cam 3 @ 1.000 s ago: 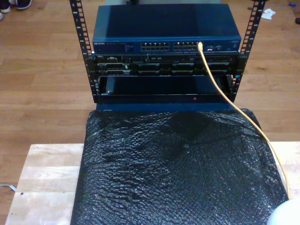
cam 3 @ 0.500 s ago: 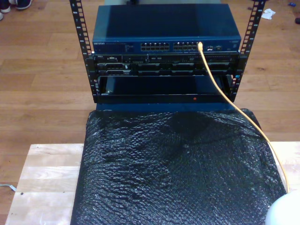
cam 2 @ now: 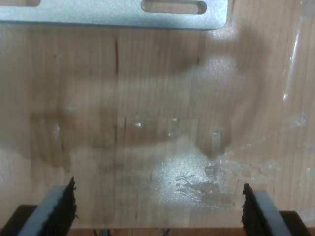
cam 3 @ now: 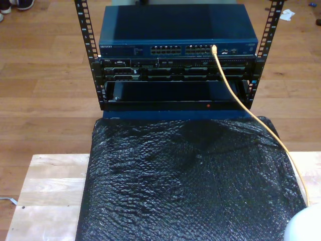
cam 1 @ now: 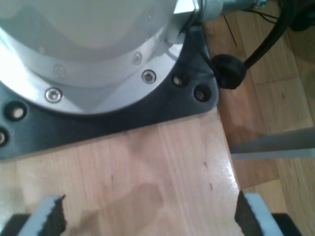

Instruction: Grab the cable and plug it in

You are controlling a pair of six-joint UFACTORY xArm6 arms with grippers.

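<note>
Change: between a second ago and now almost nothing moves; only the pale rounded arm part (cam 3: 305,225) at about 5 o'clock in the exterior view has crept in a little and now sits as it did half a second ago.
Cable: the yellow cable (cam 3: 231,90) holds the same line as before, its upper end at a port near the right end of the blue switch (cam 3: 178,31) at 12 o'clock in the exterior view, the rest running down toward 4 o'clock over the black plastic sheet (cam 3: 190,186) and off past its edge.
Plug: the end at the switch looks seated in a port, though it is too small to be sure it has clicked home.
My first gripper (cam 1: 150,216): jaws spread wide with nothing between them, hanging over the pale wooden tabletop (cam 1: 147,162) close to a metal arm base (cam 1: 88,49).
My second gripper (cam 2: 157,209): jaws also spread wide and empty, over bare wood below a slotted metal bracket (cam 2: 118,12).
Meaning for the task: with the cable unmoved at the switch and both grippers empty over the table, I judge the plugging is either already finished or not yet begun; the far end runs out of view.
</note>
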